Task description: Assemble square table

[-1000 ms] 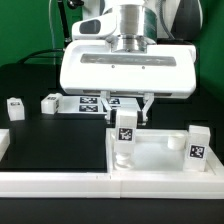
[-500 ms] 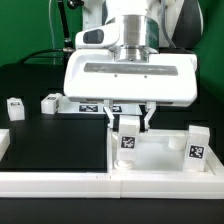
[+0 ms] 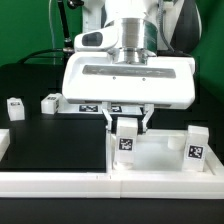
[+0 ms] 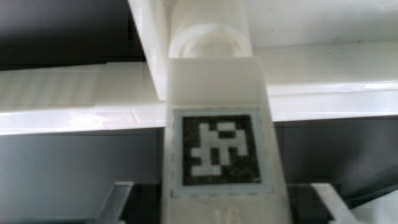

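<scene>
I am gripping a short white leg [image 3: 127,140] upright in the claw [image 3: 130,126], its fingers [image 3: 114,122] pinching the leg from both sides, right at the corner of the white tray [image 3: 160,158] toward the exterior view's left; I cannot tell whether the leg's lower end is touching the tray. A second leg [image 3: 197,143] is standing on the tray's opposite side. A third leg [image 3: 48,102] and a fourth leg [image 3: 14,108] are sitting on the black tabletop [image 3: 50,140] well apart from the tray, and the marker board [image 3: 92,103] is lying behind it.
</scene>
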